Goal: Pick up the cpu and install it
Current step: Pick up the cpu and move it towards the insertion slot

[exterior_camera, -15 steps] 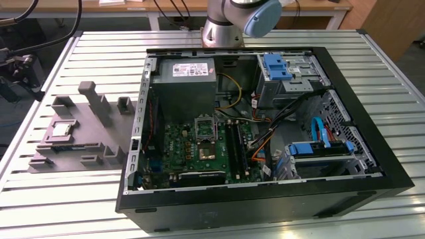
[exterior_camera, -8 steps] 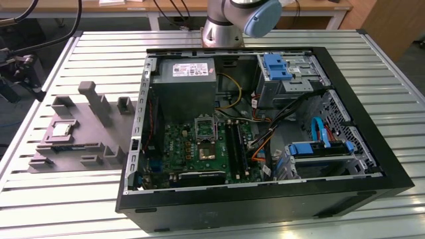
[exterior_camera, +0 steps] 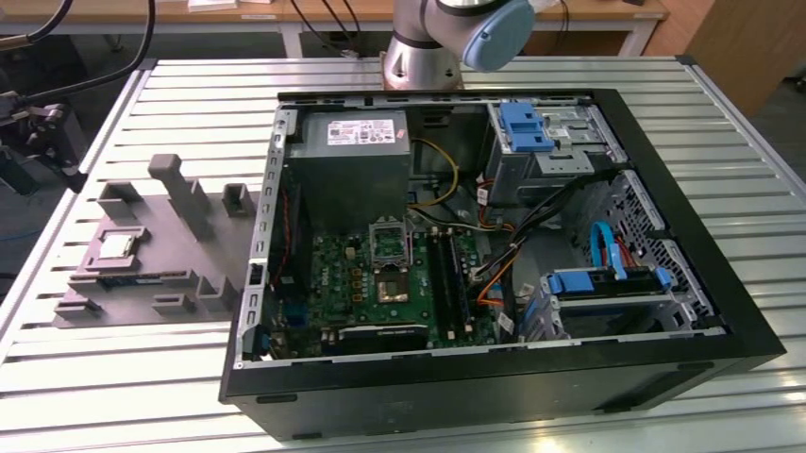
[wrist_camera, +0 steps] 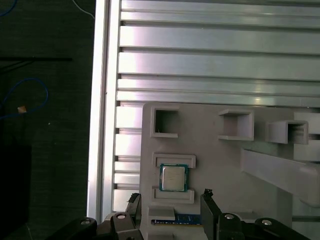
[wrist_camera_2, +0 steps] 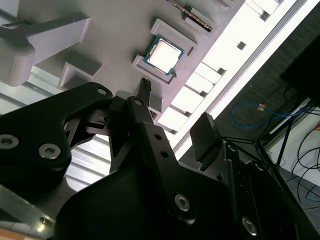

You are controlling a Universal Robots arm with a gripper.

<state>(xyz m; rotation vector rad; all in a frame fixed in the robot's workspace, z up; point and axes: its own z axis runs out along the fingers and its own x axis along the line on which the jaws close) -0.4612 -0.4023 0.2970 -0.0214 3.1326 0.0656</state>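
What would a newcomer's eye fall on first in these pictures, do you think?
The open computer case dominates the slatted table in the exterior view, its green board bared. On a grey tray at the exterior view's left lies the cpu; in the first wrist view the open gripper hovers close to it.

The big metal table (exterior_camera: 139, 377) is made of long silver slats with thin gaps between them. Light shines on the slats and makes them look bright white in both wrist views. On the far side stands a wooden desk (exterior_camera: 340, 13) with white legs (exterior_camera: 291, 38). Black cables (exterior_camera: 330, 24) hang down by it. At the exterior view's far right is a brown wooden panel (exterior_camera: 743, 47). The floor (wrist_camera: 45, 160) beside the table is dark grey. A thin blue cable (wrist_camera: 45, 92) lies on it in loops.
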